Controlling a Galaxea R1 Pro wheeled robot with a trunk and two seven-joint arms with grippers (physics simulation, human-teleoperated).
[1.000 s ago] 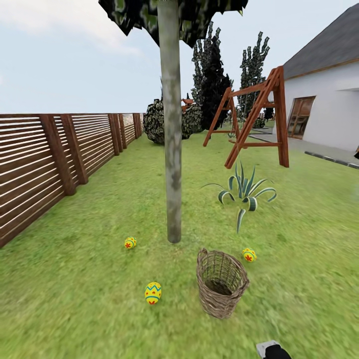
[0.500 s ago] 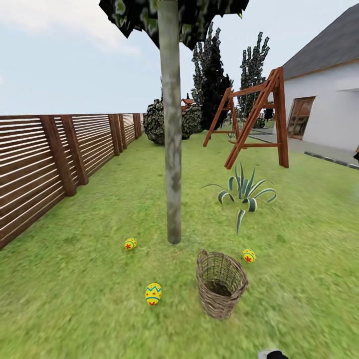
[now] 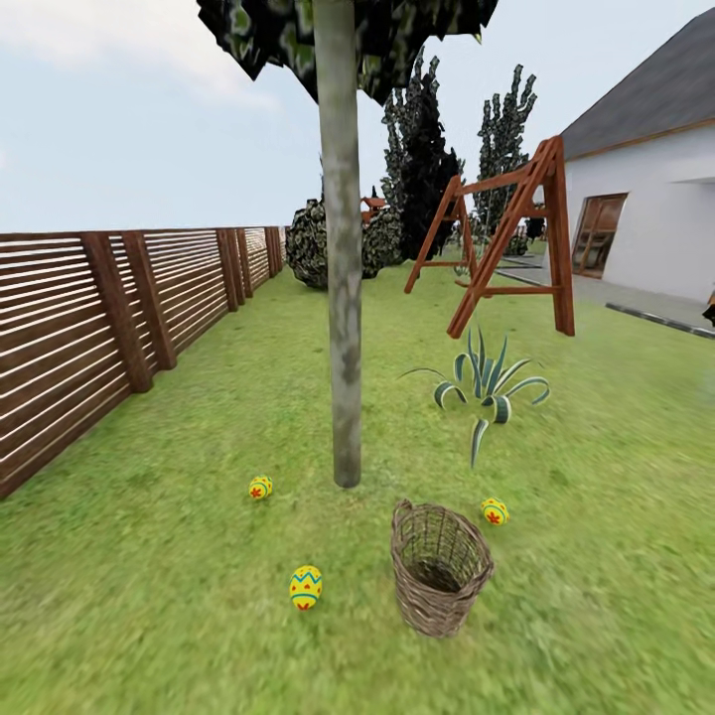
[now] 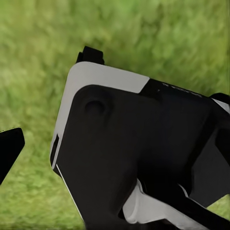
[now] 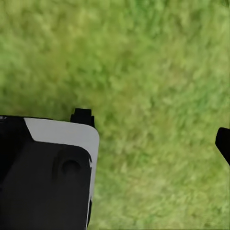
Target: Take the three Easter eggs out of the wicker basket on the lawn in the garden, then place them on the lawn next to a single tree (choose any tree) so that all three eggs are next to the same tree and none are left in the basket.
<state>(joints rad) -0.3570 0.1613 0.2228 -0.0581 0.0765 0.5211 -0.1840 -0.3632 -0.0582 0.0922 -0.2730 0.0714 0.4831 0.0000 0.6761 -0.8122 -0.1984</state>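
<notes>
On the lawn (image 3: 199,596) near the middle of the head view stands the basket (image 3: 440,568), upright and open, and its inside looks empty as far as the weave lets me see. All three eggs lie on the grass around the tree (image 3: 345,298): one egg (image 3: 260,487) just left of the trunk's foot, a second egg (image 3: 306,586) nearer and left of the basket, and a third egg (image 3: 495,510) just right of the basket's far rim. A spiky plant (image 3: 487,382) grows to the right beyond them, with the fence (image 3: 99,318) along the left and the swing frame (image 3: 506,238) far right. Over bare grass in the left wrist view, the left gripper (image 4: 52,143) shows one dark fingertip (image 4: 9,148) well apart from its body, so it looks spread and holds nothing. In the right wrist view the right gripper (image 5: 155,129) also looks spread, one fingertip (image 5: 223,143) at the edge, empty over grass. The task seems done or close to it. The risk from here is a wheel or arm nudging an egg so it rolls away from the trunk, or tipping the basket against the third egg; the nearest egg may also be judged too far from the tree.
</notes>
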